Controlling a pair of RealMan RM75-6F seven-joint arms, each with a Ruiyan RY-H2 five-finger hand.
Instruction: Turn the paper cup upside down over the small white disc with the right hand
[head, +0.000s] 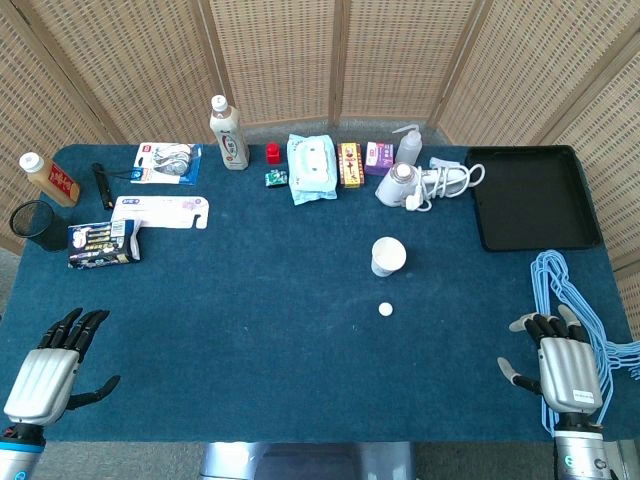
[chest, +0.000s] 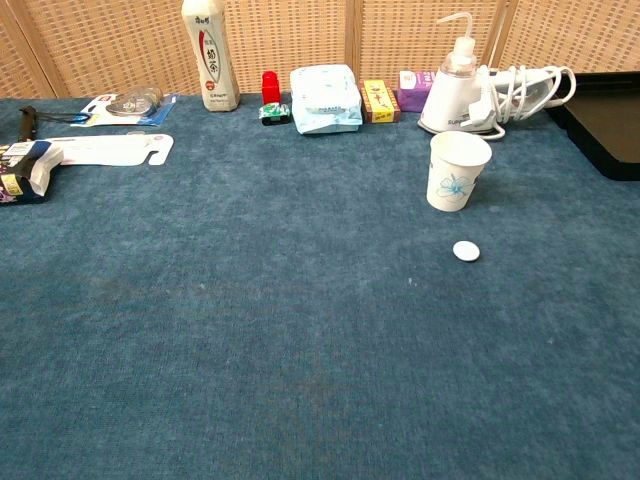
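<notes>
A white paper cup (head: 388, 256) (chest: 457, 171) with a blue flower print stands upright, mouth up, near the middle of the blue table. Just in front of it lies the small white disc (head: 385, 309) (chest: 466, 251), apart from the cup. My right hand (head: 562, 362) hovers open above the table's near right edge, well to the right of cup and disc, holding nothing. Above the near left corner my left hand (head: 52, 364) hovers open, fingers spread. Neither hand shows in the chest view.
A black tray (head: 530, 196) sits at the back right. Blue hangers are piled beside my right hand. Along the back stand a bottle (head: 228, 132), a wipes pack (head: 310, 167), small boxes, a squeeze bottle and a white corded appliance (head: 420, 183). Packets and a black cup (head: 36, 224) lie at left.
</notes>
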